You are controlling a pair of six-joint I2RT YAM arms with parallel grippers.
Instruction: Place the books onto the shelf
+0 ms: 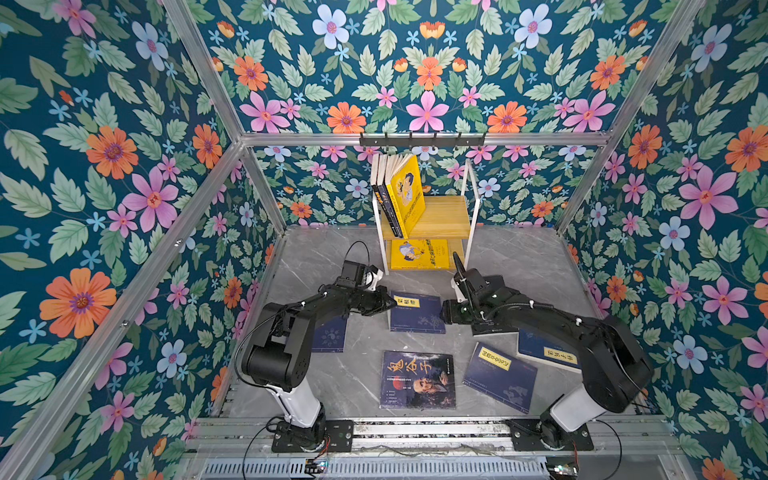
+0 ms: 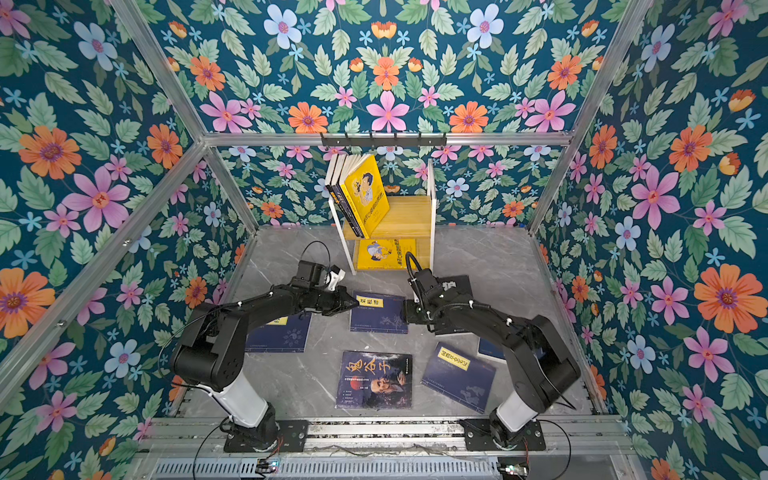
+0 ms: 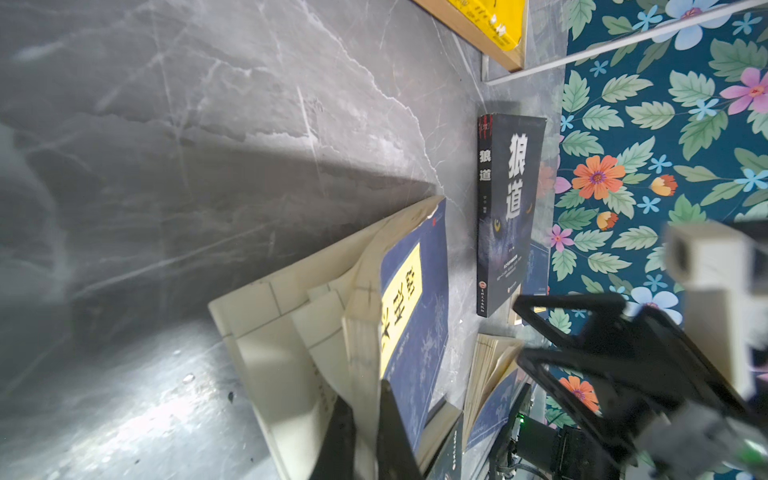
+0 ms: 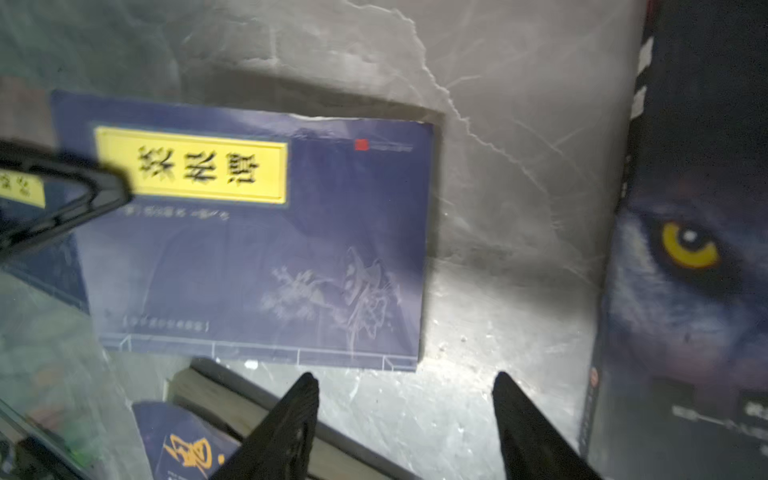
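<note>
Navy paperback with the yellow title label lies mid-table, pages fanning where the left gripper is clamped tight on its 10 o'clock corner. The right gripper hovers at its 3 o'clock edge, jaws wide, gripping nothing. The 2-tier light-wood shelf in a white frame stands at 12 o'clock. Grey marble-look tabletop below, floral wallpaper walls on 3 sides.

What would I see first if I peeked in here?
The flowery wallpaper on every wall pops first. At the back, a bright yellow book leans on the wooden shelf. In the middle of the grey table, the left fingers pinch a navy book.
</note>
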